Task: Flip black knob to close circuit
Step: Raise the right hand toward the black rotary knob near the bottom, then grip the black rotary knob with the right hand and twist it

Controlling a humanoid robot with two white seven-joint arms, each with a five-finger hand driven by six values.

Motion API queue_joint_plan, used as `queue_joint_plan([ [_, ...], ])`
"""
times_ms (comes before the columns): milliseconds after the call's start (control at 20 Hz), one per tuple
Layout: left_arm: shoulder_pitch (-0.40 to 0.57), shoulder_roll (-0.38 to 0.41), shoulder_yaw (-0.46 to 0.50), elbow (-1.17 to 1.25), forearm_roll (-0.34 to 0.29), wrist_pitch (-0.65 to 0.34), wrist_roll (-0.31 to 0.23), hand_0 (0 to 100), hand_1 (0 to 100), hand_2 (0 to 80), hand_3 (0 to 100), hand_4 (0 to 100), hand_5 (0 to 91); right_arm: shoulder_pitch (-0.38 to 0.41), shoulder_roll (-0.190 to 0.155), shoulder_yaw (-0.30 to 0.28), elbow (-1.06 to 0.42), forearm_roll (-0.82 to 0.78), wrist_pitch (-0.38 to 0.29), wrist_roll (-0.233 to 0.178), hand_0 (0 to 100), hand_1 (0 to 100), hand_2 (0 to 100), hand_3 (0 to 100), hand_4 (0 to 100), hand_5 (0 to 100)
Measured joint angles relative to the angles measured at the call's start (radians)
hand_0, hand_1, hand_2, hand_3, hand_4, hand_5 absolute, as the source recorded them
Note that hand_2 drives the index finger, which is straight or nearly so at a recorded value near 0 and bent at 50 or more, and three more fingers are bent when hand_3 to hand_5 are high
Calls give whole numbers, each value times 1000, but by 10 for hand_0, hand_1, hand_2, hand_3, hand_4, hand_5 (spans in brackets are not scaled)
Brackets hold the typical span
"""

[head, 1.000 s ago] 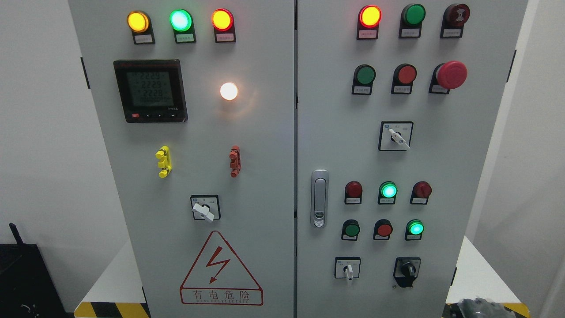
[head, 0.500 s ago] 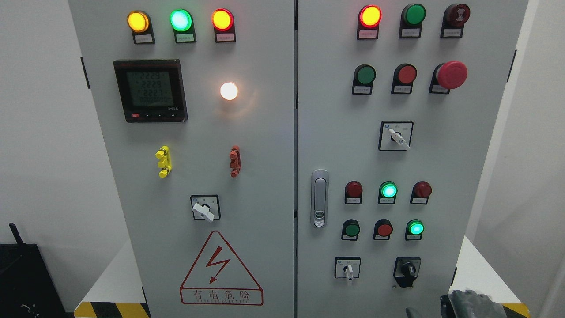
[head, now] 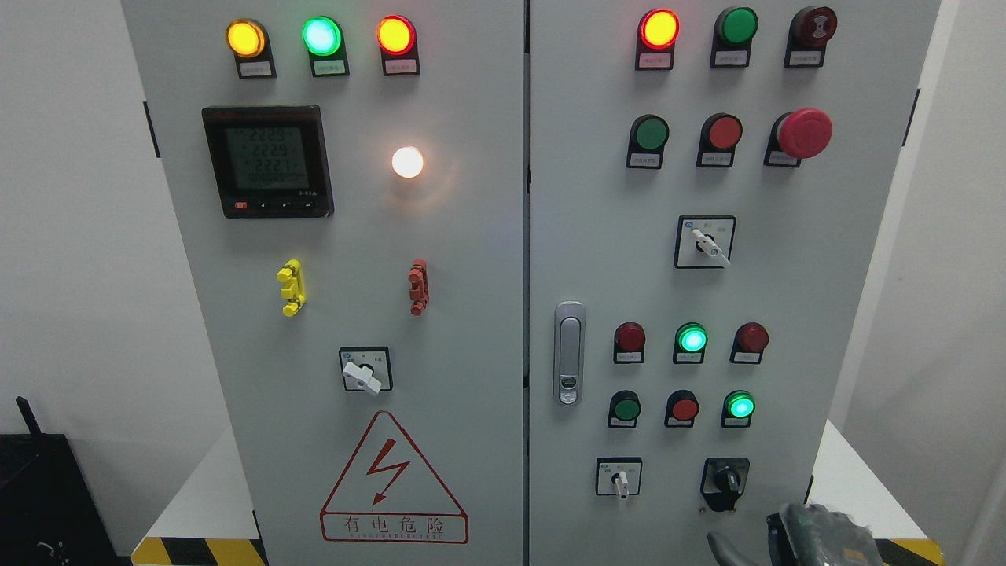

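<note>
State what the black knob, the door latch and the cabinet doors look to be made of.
Black knob: likely moulded plastic, dull sheen. Door latch: probably chromed or brushed metal, bright silvery reflections. Cabinet doors: seemingly painted sheet metal, even matte grey.

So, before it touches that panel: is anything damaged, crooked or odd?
Nothing stands out. The cabinet doors sit shut, lamps and switches look intact. The black knob is untouched; the right hand is just entering below it.
</note>
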Motion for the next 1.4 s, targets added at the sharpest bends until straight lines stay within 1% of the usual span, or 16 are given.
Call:
queue_joint_plan([
  [450, 0, 0, 0, 0, 0, 0, 0, 120, 556, 0, 0, 0, 0, -55, -14, 6, 65, 2, 24, -5, 0, 108, 939, 1000, 912, 874],
  [750, 0, 0, 0, 0, 0, 0, 0, 120, 556, 0, 0, 0, 0, -73, -22, 7, 89, 2, 31, -18, 0, 118, 940, 1000, 913, 877],
  [950, 0, 0, 0, 0, 0, 0, 0, 120, 556, 0, 0, 0, 0, -87, -26, 8, 99, 2, 53, -20, 0, 126, 940, 1000, 913, 878],
  [1400, 0, 0, 0, 0, 1, 0, 0, 120, 556, 0, 0, 0, 0, -102, -30, 11, 114, 2, 67, -21, 0, 143, 940, 1000, 915, 880],
])
